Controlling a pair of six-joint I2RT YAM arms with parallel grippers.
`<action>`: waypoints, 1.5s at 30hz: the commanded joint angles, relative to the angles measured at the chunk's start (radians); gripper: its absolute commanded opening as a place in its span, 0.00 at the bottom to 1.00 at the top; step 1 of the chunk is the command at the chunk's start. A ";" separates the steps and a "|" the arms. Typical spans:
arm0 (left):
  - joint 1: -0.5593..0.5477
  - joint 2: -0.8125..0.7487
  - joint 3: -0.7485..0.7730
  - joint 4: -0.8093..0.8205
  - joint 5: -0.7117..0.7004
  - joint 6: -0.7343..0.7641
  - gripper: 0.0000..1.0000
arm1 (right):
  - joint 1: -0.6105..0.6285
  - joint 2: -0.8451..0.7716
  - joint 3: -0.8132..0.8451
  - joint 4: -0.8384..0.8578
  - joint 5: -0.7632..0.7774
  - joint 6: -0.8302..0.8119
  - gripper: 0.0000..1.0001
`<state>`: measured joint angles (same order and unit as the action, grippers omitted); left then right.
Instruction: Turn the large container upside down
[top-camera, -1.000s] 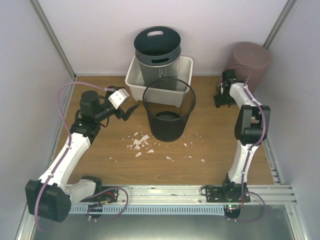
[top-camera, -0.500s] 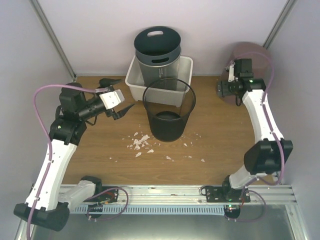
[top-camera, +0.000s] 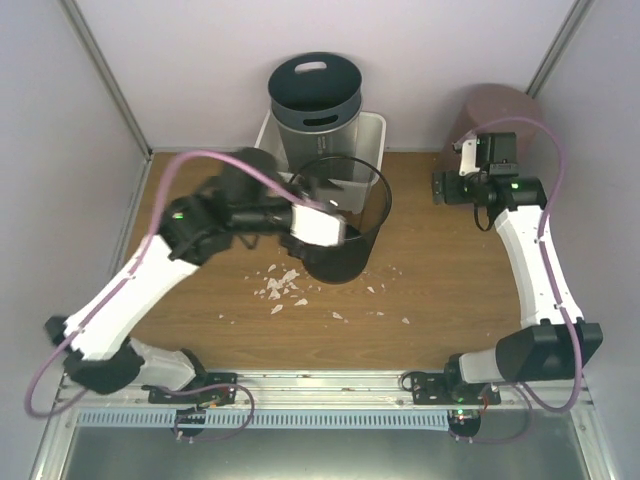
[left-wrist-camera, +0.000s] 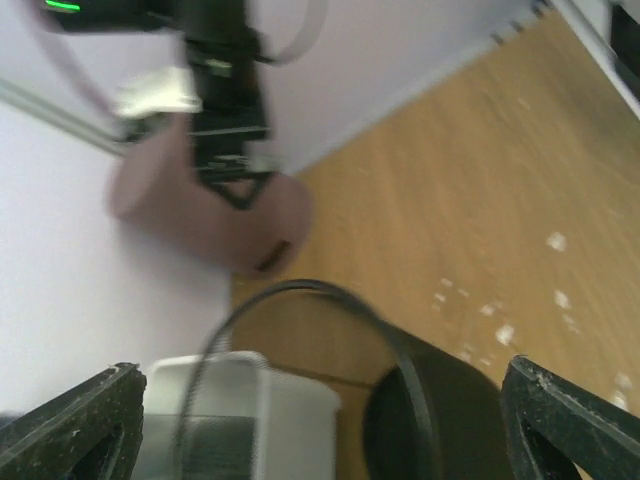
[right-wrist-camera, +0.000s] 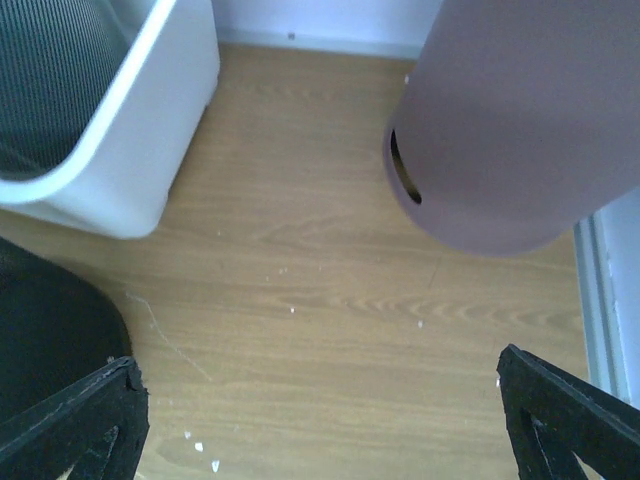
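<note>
Enclosure of pale walls (top-camera: 420, 60) around a wooden surface (top-camera: 450, 290). Black mesh container (top-camera: 345, 255) stands upright mid-surface, open end up, before a grey bin (top-camera: 315, 100) in a white tub (top-camera: 372, 128). Mauve bin (top-camera: 505, 110) in the far right corner. Left fingers (left-wrist-camera: 80, 430) apart at the container's rim. Right fingers (right-wrist-camera: 565, 410) apart, near the mauve bin. White scraps (top-camera: 282, 285) litter the surface.

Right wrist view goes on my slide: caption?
Open right claw over the wooden table, between white tub and mauve bin.

My left gripper (left-wrist-camera: 318, 400) is spread wide, the black bin (left-wrist-camera: 430, 410) framed between its fingers. Beyond, blurred, perhaps the right gripper (left-wrist-camera: 225, 130) fronts a mauve container (left-wrist-camera: 262, 228).
</note>
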<state>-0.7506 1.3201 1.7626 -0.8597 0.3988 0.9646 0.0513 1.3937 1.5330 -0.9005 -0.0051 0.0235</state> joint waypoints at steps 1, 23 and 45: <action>-0.196 0.120 -0.012 -0.180 -0.383 0.063 0.94 | 0.004 -0.052 -0.048 0.003 0.003 0.015 0.95; -0.213 0.451 0.112 -0.302 -0.651 0.129 0.84 | 0.005 -0.131 -0.140 0.029 -0.015 0.020 0.97; -0.193 0.467 0.146 -0.461 -0.667 0.115 0.41 | 0.005 -0.137 -0.148 0.031 -0.010 0.015 0.98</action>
<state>-0.9478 1.7916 1.8870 -1.2709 -0.2501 1.0908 0.0513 1.2793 1.3926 -0.8890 -0.0093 0.0353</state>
